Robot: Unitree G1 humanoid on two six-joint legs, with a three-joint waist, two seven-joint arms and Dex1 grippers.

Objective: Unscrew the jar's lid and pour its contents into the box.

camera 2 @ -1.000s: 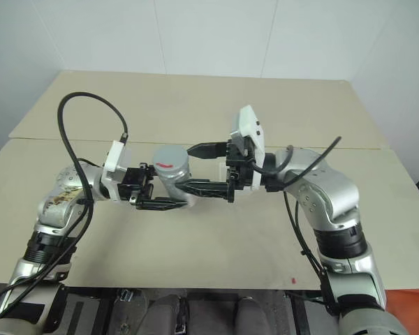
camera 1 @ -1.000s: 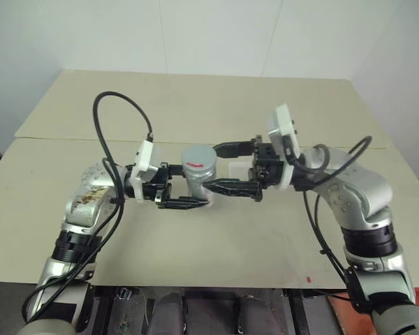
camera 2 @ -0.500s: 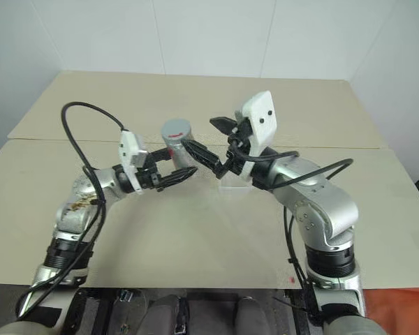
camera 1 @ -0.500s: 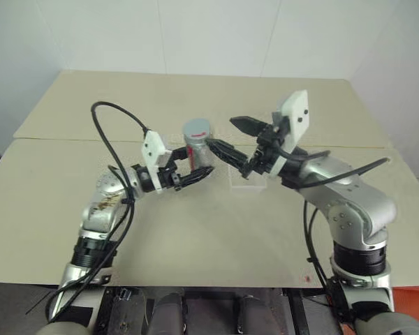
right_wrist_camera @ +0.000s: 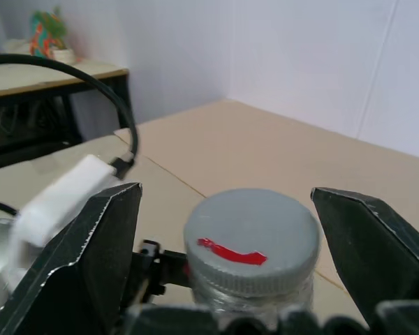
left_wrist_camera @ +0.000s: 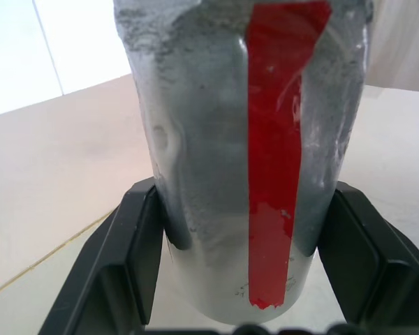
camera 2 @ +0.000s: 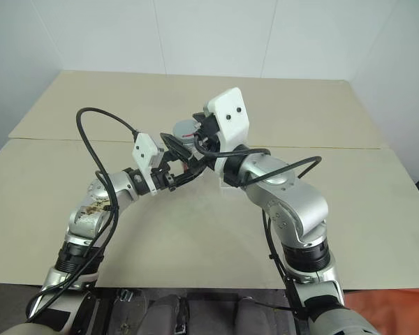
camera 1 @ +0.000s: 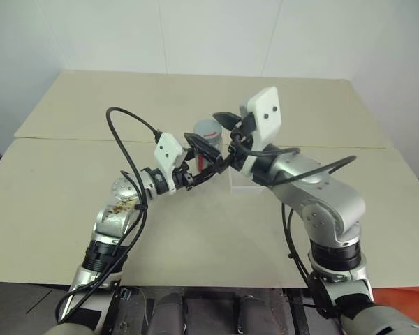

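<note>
The small clear cylindrical jar with the silvery-grey label and vertical red stripe (left_wrist_camera: 244,160) is held upright above the beige tabletop (camera 1: 195,230), just in front of the robot's chest, w/ the left gripper (camera 1: 195,172) clamped on its lower body; in the left wrist view both black fingers (left_wrist_camera: 136,244) press flat against the label, one each side. The round flat grey screw cap (right_wrist_camera: 251,241), marked w/ a short red streak, is on the jar, so unscrewing is not yet done.

The right gripper (right_wrist_camera: 248,230) stands w/ fingers spread wide, one to each side of the cap and clear of it, no contact yet. The small shallow clear-plastic square box (camera 1: 243,180) sits on the table to the right of the jar, partly hidden by the right forearm. The contents can't be made out through the label.

Step in hand, as I read it: seat the right fingers on the cap rim & twist. To do it well:
- centre the cap between the fingers before closing, else one pad lands first & shoves the jar sideways
- grip the rim only, not the glass shoulder below
- keep the left grip firm; the label looks slick, so the jar may spin w/ the cap
- keep the jar upright till the cap is off
- turn about the jar's own axis, no levering
</note>
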